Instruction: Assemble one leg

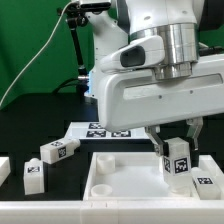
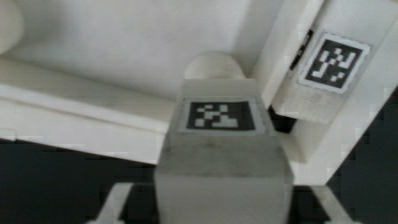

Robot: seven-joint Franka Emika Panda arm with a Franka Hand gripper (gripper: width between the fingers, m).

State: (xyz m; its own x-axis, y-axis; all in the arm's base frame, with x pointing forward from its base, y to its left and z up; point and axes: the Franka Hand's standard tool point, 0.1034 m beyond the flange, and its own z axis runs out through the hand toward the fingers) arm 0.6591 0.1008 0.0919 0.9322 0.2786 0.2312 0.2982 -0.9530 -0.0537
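Observation:
My gripper (image 1: pixel 178 163) is shut on a leg (image 1: pixel 178 160), a small white block with a black-and-white tag. It holds the leg upright over the right part of the large white square piece (image 1: pixel 120 178). In the wrist view the held leg (image 2: pixel 217 140) fills the middle between my fingers (image 2: pixel 128 198), its far end against the white piece (image 2: pixel 71 90). A second tagged leg (image 2: pixel 334 60) lies close beside it and also shows at the exterior view's right (image 1: pixel 206 181).
Three more legs lie on the dark table at the exterior view's left (image 1: pixel 55 150) (image 1: pixel 33 177) (image 1: pixel 3 166). The marker board (image 1: pixel 105 130) lies behind the white piece. A black stand and cable rise before the green backdrop.

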